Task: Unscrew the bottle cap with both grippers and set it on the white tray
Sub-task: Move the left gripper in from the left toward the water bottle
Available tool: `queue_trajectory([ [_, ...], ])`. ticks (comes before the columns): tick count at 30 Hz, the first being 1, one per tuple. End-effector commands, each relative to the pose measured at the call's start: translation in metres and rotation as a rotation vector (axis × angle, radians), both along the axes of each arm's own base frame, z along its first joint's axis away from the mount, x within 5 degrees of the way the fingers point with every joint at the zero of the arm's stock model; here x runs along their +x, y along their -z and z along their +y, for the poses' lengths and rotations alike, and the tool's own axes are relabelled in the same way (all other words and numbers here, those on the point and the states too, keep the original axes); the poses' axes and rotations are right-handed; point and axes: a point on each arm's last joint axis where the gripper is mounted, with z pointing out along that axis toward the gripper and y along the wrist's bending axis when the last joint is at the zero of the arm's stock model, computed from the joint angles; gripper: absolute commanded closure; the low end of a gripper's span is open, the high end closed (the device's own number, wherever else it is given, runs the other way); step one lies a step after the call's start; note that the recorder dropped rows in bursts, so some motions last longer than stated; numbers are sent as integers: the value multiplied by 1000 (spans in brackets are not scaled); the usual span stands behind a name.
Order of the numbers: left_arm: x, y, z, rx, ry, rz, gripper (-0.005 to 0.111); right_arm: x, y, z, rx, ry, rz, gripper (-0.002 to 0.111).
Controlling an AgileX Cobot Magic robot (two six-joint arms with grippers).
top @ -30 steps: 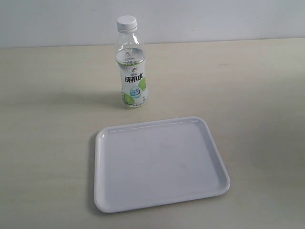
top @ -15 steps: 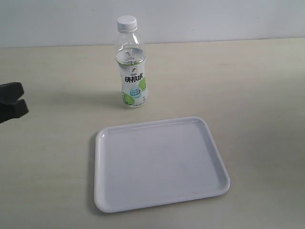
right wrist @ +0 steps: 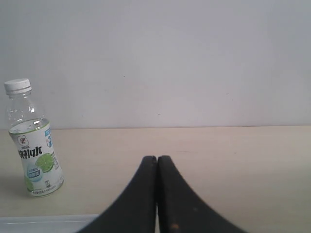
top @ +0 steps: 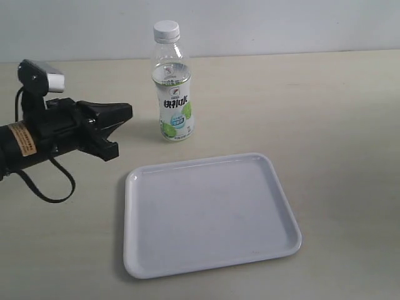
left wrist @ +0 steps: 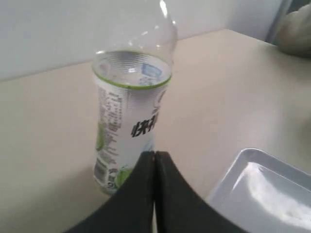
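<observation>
The bottle [top: 172,94] stands upright at the back of the beige table, with the white bottle cap [top: 167,28] screwed on top. The white tray [top: 209,212] lies flat in front of it with nothing on it. My left gripper [top: 128,112] is shut and holds nothing; it hangs left of the bottle and points at it, a short gap away. In the left wrist view its tips [left wrist: 154,154] sit just before the bottle's label [left wrist: 129,111], and the cap is cut off. My right gripper [right wrist: 156,158] is shut with nothing in it, far from the bottle [right wrist: 36,150], and is outside the exterior view.
A black cable [top: 47,187] loops under the left arm over the table. A pale wall runs behind the table's far edge. A corner of the tray [left wrist: 262,189] lies beside the left gripper. A grey shape [left wrist: 296,29] sits at the table's far end.
The left arm has come in from the left edge and moved right toward the bottle. Bottle, cap and tray have not moved.
</observation>
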Motion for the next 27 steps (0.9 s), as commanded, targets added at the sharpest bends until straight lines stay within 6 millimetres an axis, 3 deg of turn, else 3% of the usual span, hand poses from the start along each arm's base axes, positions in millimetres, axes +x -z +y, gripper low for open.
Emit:
queue_trajectory([
  [1,16,13,-14,34,168,-46,107,0,1,0,-5,6,-3,108],
  [7,29,32,-23,40,260,-85,107,0,1,0,-5,6,-3,108],
  [11,37,31,-24,109,264,-173,107,0,1,0,-5,6,-3,108],
  [21,45,48,-22,109,210,-161,107,0,1,0,-5,6,-3,108],
  [27,38,47,-15,80,329,-200,107,0,1,0,-5,6,-3,108],
])
